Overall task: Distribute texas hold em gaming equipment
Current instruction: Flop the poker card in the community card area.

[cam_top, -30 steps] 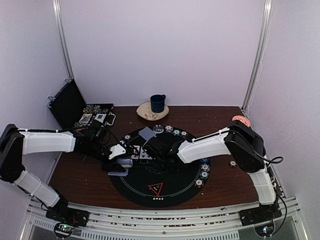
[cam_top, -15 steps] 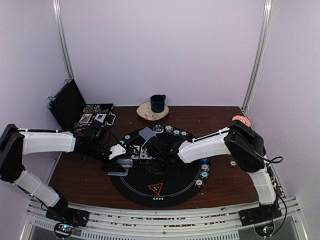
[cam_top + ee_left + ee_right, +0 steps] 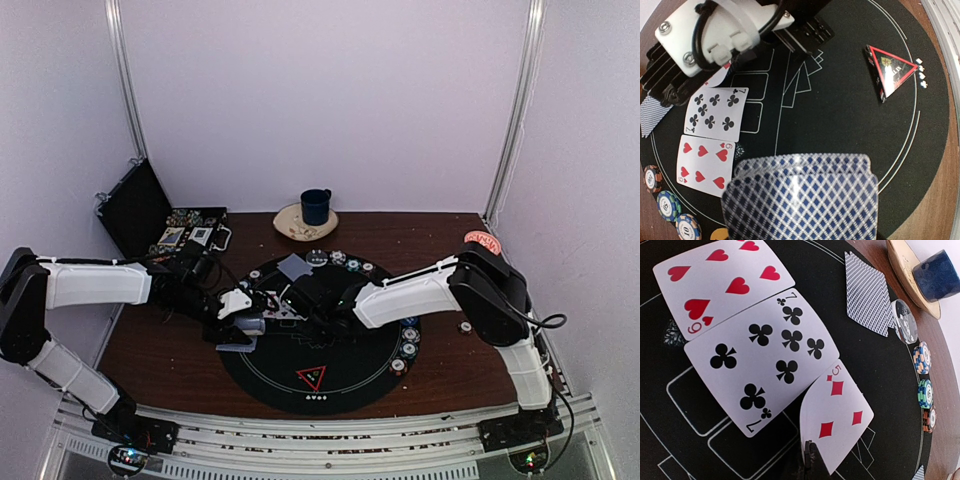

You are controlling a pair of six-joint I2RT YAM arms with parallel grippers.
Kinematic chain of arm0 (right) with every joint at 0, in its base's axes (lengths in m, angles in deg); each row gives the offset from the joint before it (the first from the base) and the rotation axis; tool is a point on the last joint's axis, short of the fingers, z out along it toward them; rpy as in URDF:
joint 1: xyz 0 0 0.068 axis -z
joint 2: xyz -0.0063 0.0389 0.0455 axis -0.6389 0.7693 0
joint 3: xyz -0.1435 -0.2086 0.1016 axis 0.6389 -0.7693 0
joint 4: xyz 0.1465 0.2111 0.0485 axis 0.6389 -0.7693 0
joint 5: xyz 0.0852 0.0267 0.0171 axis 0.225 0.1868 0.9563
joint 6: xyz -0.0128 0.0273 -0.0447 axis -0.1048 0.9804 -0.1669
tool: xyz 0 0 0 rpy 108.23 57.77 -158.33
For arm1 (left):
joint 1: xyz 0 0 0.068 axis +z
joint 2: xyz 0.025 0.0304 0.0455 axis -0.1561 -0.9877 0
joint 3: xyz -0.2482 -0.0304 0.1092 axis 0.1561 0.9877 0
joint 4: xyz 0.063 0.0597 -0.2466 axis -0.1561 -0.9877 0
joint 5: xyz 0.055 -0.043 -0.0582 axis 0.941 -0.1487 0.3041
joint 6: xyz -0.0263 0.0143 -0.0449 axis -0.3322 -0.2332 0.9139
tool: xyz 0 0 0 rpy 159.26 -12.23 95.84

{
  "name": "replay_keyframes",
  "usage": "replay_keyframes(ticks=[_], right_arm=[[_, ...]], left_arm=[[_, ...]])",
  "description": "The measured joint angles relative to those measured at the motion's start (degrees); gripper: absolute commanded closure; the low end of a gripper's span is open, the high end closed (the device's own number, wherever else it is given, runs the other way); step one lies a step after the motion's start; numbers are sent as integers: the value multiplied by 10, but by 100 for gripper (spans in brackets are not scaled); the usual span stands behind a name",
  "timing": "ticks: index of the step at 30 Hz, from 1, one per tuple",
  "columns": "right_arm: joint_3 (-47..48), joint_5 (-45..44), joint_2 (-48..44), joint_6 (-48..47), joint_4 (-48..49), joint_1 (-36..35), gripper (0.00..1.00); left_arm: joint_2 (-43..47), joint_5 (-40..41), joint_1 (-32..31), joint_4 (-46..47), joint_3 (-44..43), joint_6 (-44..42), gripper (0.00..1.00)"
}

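Reaches in low from 9 o'clock with the left arm (image 3: pixel 95 283), nearly level above the brown surface (image 3: pixel 160 350), ending at the 9 o'clock edge of the round black mat (image 3: pixel 350 375). Clamps a fanned deck of blue-backed cards (image 3: pixel 800 200) in the left pincer (image 3: pixel 240 335), set narrow around the stack. Shows, just past the deck, a six of hearts (image 3: pixel 702 164) and a seven of clubs (image 3: pixel 715 111) face up, side by side on the mat. Stretches in from 3 o'clock with the right arm (image 3: pixel 410 295), elbow raised, wrist dipped to mid-mat. Pinches the near edge of a five of diamonds (image 3: pixel 837 415) in the right pincer (image 3: pixel 809 455), fully closed, just beside the seven. Has a red-edged triangle marker (image 3: pixel 311 378) at the mat's 6 o'clock, a dark blue mug (image 3: pixel 316 206) beyond 12 o'clock, poker chips (image 3: pixel 408 345) along 3 to 4 o'clock.
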Motion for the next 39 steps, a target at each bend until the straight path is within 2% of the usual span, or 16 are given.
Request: replay_keyframes(ticks=[4,9,11,21,30,39], right_arm=[[5,0,3,0,-3,-1,94],[11,-6,5,-1,-7,-1,75],[12,-10,5,2,-8,-1,72],[12,-1,2,-3,-9,-1,71],[-15,44,-22,-5,-8,-8,81],[-38,53,-46,2,-12,-10,77]], left_arm=[[0,0,0,0,0,0,66],[0,0,0,0,0,0,66],[0,0,0,0,0,0,66],[0,0,0,0,0,0,66],[0,0,0,0,0,1,66],[0,0,1,0,0,2,66]])
